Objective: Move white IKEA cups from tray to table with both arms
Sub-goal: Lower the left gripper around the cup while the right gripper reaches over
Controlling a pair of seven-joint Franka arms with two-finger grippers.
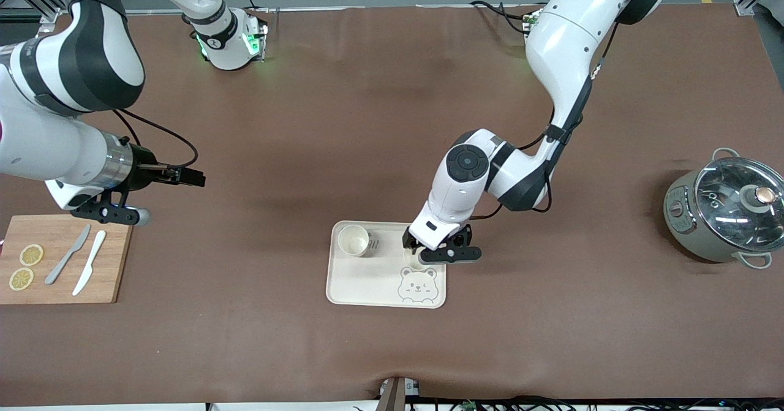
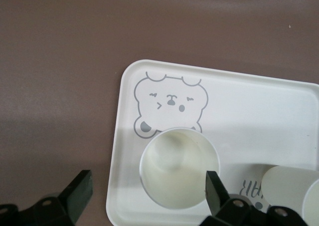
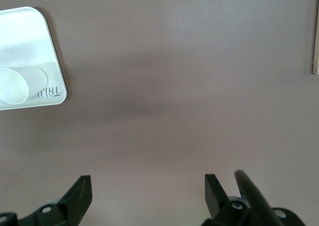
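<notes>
- Cream bear tray carries both white cups, well apart from each other.
- One cup stands upright on the tray just beside the printed bear, between the spread fingers of the left gripper; the fingers appear clear of its wall.
- Second cup stands at the tray's corner toward the right arm's end.
- Right gripper, open and empty, waits above bare table, well apart from the tray.

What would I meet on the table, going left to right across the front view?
Cutting board with lemon slices and two knives → bear tray holding a white cup, then the left gripper over the tray → lidded pot.
</notes>
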